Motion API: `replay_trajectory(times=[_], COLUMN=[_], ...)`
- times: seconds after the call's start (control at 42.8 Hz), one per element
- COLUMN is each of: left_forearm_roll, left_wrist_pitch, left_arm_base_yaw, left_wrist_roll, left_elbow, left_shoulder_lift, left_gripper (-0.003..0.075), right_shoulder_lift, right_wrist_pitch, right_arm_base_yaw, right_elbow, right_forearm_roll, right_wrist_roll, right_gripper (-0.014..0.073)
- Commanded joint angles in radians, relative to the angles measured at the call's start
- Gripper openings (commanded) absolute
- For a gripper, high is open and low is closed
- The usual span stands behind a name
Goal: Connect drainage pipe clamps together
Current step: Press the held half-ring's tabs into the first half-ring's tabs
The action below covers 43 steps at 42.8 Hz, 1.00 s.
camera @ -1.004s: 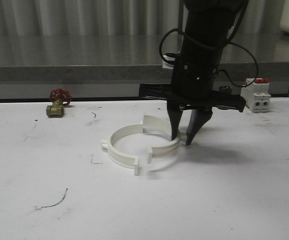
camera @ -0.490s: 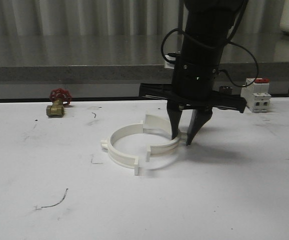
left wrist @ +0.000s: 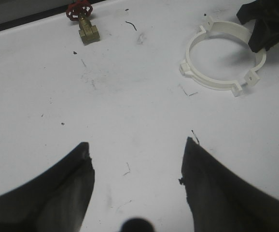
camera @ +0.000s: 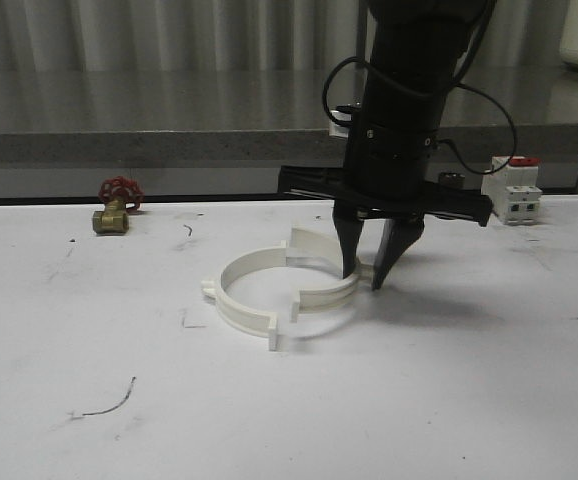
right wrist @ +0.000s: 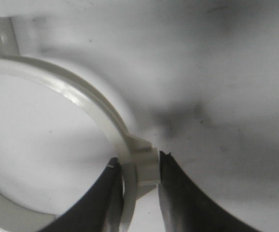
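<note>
We find the right gripper (camera: 367, 277) pinching the right-hand white plastic half-ring clamp (right wrist: 81, 104) at its tab; the left-hand white half-ring (camera: 237, 300) lies on the white table (camera: 449, 400), tabs nearly meeting. We advise aligning tabs squarely before pressing. Left gripper (left wrist: 135, 181) stands spread, idle.

From my front camera, the right arm (camera: 409, 90) fills the upper centre of the frame as a thick black column. Thin black cables loop out from both sides of it, and a tiny green light shows low on the housing. Below sits a flat black crossbar, and under it the right gripper (camera: 367, 270) ends in two tapered black fingers. On my left wrist camera, the left gripper (left wrist: 137, 188) shows as two broad, dull black fingers with slightly chipped tips.
</note>
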<state>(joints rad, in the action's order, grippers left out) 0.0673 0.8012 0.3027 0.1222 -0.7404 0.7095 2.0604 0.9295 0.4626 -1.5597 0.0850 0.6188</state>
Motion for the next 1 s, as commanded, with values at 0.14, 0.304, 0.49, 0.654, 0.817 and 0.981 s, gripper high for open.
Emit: replay_trajectory(times=[0.14,0.304,0.49,0.654,0.817,0.981], left_forearm_roll=[0.014,0.014,0.014,0.014,0.014,0.014], left_wrist_pitch=[-0.072,-0.072,-0.072,-0.072,-0.072,-0.072], left_arm_base_yaw=[0.0,0.0,0.0,0.0,0.0,0.0], left_wrist_roll=[-0.002,-0.002,-0.002,-0.002,-0.002,-0.002], left_elbow=[-0.026,-0.026,-0.026,-0.026,-0.026,-0.026], left_shoulder_lift=[-0.004,-0.004,-0.004,-0.004,-0.004,-0.004], left_gripper=[0.0399,0.0399,0.0399,0.0399,0.0399,0.0399], right_shoulder_lift=[-0.056,-0.056,-0.055,-0.044,-0.026,-0.008], right_wrist_pitch=[-0.008,0.002,-0.004,-0.015,-0.019,-0.023], right_arm_base_yaw=[-0.002,-0.002,-0.002,-0.002,-0.002,-0.002], right_elbow=[-0.031,-0.031,-0.031,-0.031,-0.031,-0.031], right_forearm_roll=[-0.01,-0.01,-0.008,-0.003,0.013,0.019], right_wrist_roll=[0.036,0.038,0.039,0.039,0.039,0.039], right_gripper=[0.0155,0.0155,0.0155,0.0155,0.0155,0.0155])
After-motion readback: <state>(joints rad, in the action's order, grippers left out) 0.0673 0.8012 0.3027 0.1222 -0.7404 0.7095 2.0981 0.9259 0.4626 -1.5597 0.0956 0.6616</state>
